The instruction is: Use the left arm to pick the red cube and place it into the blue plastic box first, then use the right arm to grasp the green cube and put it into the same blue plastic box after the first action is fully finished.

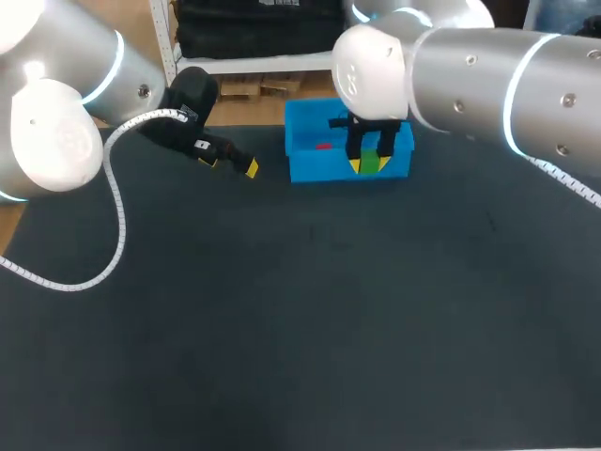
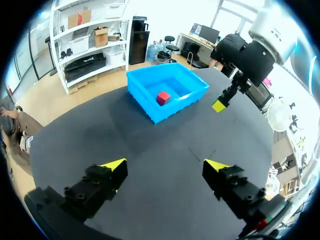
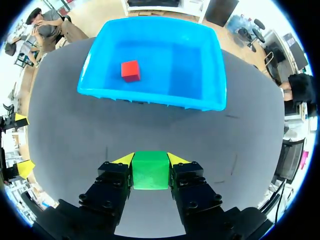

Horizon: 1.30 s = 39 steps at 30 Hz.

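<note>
The right gripper is clamped on the green cube, its pads on two opposite flat faces, just short of the blue box where the red cube already lies. The green cube looks light, stiff and smooth, so a centred, square pinch suits it. The left gripper hangs spread and empty.
</note>
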{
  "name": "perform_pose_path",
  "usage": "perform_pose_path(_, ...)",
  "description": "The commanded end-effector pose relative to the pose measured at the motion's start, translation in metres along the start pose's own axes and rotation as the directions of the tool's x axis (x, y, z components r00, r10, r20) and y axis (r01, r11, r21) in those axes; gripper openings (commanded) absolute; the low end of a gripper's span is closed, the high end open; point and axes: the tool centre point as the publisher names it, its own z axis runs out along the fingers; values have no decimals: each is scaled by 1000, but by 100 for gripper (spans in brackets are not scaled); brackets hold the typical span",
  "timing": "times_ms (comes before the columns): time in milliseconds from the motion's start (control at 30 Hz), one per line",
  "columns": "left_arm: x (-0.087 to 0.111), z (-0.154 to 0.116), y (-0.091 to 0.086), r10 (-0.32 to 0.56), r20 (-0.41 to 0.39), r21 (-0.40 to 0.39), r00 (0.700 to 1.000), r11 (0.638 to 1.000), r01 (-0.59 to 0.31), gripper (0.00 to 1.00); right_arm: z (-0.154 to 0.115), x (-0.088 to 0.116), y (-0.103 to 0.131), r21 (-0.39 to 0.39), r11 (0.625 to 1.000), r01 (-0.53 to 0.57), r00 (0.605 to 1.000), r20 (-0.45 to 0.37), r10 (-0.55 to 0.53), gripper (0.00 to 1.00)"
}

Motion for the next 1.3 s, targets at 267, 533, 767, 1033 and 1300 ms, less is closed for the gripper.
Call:
perform_pose_path(267, 1, 0, 1, 3, 3, 5, 1000, 1000, -3, 100, -29, 1, 0, -9, 1000, 18, 999, 31, -17, 0)
perform_pose_path(533, 1, 0, 1, 3, 3, 5, 1000, 1000, -3, 100, -43, -6, -2, -10, 1000, 25, 998, 63, -24, 0)
perform_pose_path(767, 1, 0, 1, 3, 3, 5, 1000, 1000, -3, 100, -55, -15, -5, -8, 999, 34, 996, 88, -33, 0)
perform_pose_path(1033, 1, 0, 1, 3, 3, 5, 1000, 1000, -3, 100, -69, -31, -8, -7, 999, 43, 992, 123, -42, 0)
perform_pose_path(1300, 1, 0, 1, 3, 3, 5, 1000, 1000, -3, 100, -80, -47, -14, -2, 999, 47, 987, 154, -47, 0)
